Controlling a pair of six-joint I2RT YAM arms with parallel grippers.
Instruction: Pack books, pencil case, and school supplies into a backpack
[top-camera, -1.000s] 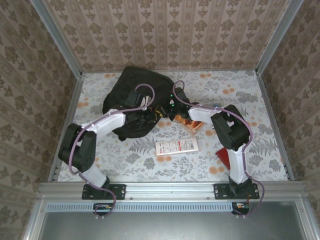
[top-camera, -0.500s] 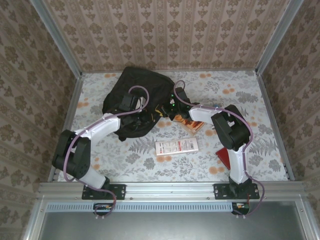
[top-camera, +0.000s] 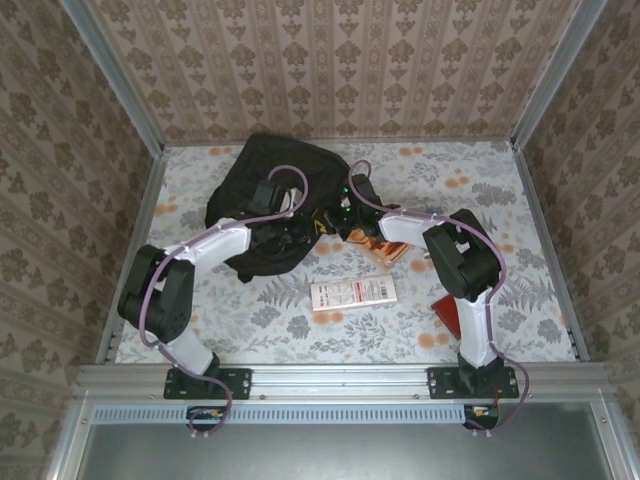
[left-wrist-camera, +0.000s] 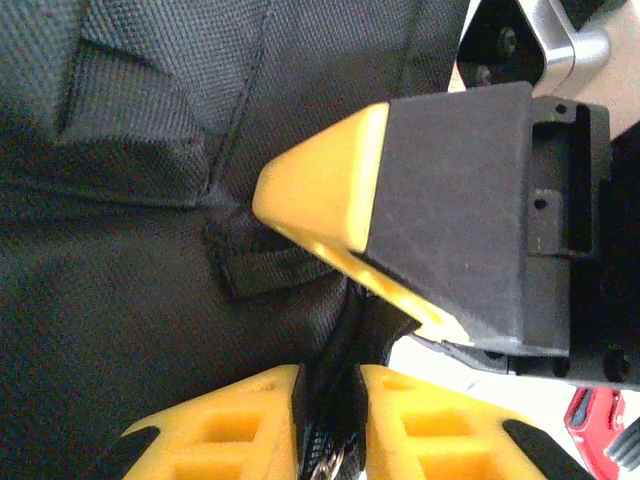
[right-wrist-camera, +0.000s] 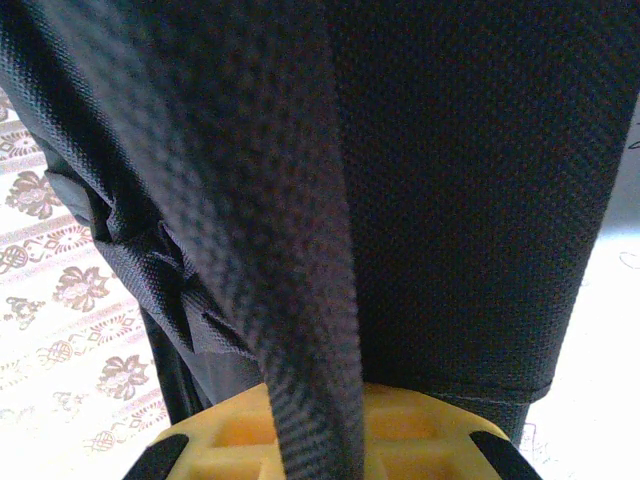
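The black backpack (top-camera: 262, 190) lies at the back left of the table. My left gripper (top-camera: 300, 230) is at its right edge. In the left wrist view its yellow fingers (left-wrist-camera: 250, 420) are part open around a fold of black zip fabric (left-wrist-camera: 335, 400) with a small metal ring. My right gripper (top-camera: 338, 222) meets it from the right. Its yellow-tipped finger (left-wrist-camera: 330, 190) hangs just above that fold. It is shut on a black backpack strap (right-wrist-camera: 290, 250) that runs down between its pads. An orange book (top-camera: 388, 247) lies partly under the right arm.
A white and pink box (top-camera: 352, 293) lies flat in the middle of the table. A red flat object (top-camera: 447, 316) sits by the right arm's base. Metal rails (top-camera: 140, 240) and patterned walls close in the table on three sides.
The left arm's elbow swung out to the left and came back, with its gripper staying at the backpack's edge. The left jaws now stand slightly wider around the fabric. The right arm has not moved.
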